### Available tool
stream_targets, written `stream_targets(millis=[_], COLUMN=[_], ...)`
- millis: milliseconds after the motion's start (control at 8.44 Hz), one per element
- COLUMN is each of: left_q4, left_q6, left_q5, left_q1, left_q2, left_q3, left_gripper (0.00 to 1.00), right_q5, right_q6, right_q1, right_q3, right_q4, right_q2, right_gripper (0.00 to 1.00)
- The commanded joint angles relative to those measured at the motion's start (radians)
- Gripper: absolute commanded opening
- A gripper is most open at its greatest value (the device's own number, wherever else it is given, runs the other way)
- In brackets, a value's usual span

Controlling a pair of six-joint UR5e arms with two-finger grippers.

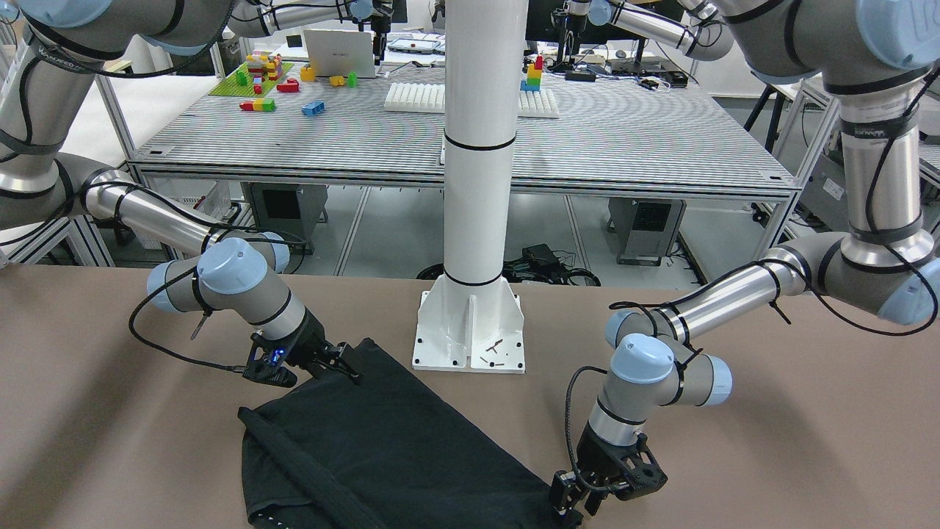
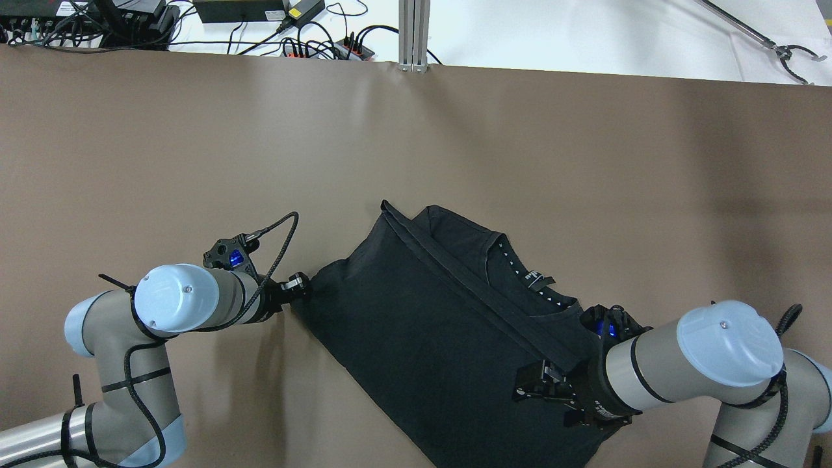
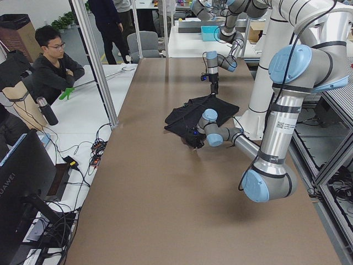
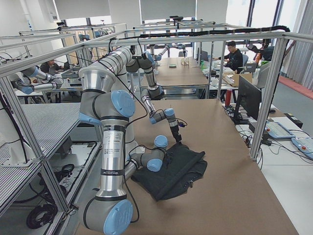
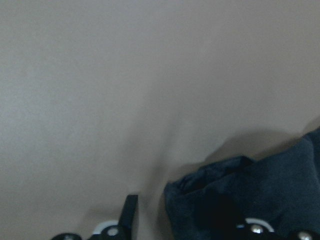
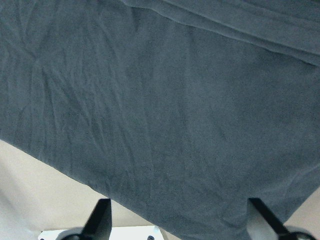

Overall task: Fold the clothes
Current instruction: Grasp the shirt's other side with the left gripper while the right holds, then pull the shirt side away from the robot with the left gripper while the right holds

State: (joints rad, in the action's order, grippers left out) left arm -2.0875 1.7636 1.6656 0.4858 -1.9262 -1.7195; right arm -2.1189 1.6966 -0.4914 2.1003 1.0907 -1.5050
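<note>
The black garment (image 2: 429,325) lies spread at a slant on the brown table, its collar and label (image 2: 534,279) on the far right side and a folded band running across it. It also shows in the front view (image 1: 396,441). My left gripper (image 2: 300,286) is low at the garment's left corner. In the left wrist view one finger (image 5: 131,210) stands bare on the table side and the fabric corner (image 5: 260,190) covers the other. My right gripper (image 2: 532,383) hovers over the garment's near right part, open, with fabric (image 6: 160,110) filling its wrist view.
The white pillar's base plate (image 1: 470,330) stands just behind the garment at the robot's side. Brown table (image 2: 195,143) extends far and to both sides. A seated person (image 3: 55,66) is beyond the table's far edge.
</note>
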Motion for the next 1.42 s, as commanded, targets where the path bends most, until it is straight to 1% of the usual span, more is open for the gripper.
stream_targets(millis=[0,119,237,356,474,593,711,830,948,1067,1185,1304], left_q4=[0.001,0.001,0.001,0.003,0.001,0.006,0.004,0.001,-0.002,-0.006,-0.009,-0.009], left_q6=[0.002,0.001,-0.001,-0.019,-0.108,-0.19,-0.213,-0.214,-0.214,-0.214,-0.217,-0.229], left_q5=[0.0,0.0,0.002,0.025,0.096,0.126,0.131,0.132,0.131,0.131,0.128,0.122], left_q1=[-0.007,-0.006,0.011,0.06,0.139,0.208,0.253,0.278,0.296,0.322,0.342,0.349], left_q2=[0.001,0.0,-0.002,0.019,0.044,0.035,-0.024,-0.15,-0.328,-0.485,-0.595,-0.675], left_q3=[0.001,-0.003,-0.015,-0.034,-0.031,-0.016,0.054,0.181,0.362,0.534,0.666,0.761], left_gripper=[0.04,0.0,0.0,0.0,0.0,0.0,0.0,0.0,0.0,0.0,0.0,0.0], right_q5=[0.0,0.0,0.0,0.004,0.063,0.147,0.193,0.218,0.233,0.269,0.295,0.298], right_q6=[0.0,-0.001,0.0,0.0,0.002,0.003,0.003,0.002,0.002,0.002,0.002,0.002], right_q1=[-0.003,-0.003,-0.004,-0.004,0.0,0.007,0.008,0.005,0.001,0.0,-0.001,-0.003], right_q3=[0.001,0.001,0.003,0.004,0.007,0.01,0.01,0.01,0.009,0.006,0.007,0.007], right_q4=[0.0,-0.002,-0.002,-0.003,-0.005,-0.005,-0.003,-0.003,-0.003,0.001,0.002,0.002], right_q2=[0.002,0.002,0.002,0.005,0.026,0.026,0.025,0.028,0.035,0.055,0.058,0.06], right_gripper=[0.95,0.95,0.95,0.95,0.95,0.95,0.95,0.95,0.95,0.95,0.95,0.95])
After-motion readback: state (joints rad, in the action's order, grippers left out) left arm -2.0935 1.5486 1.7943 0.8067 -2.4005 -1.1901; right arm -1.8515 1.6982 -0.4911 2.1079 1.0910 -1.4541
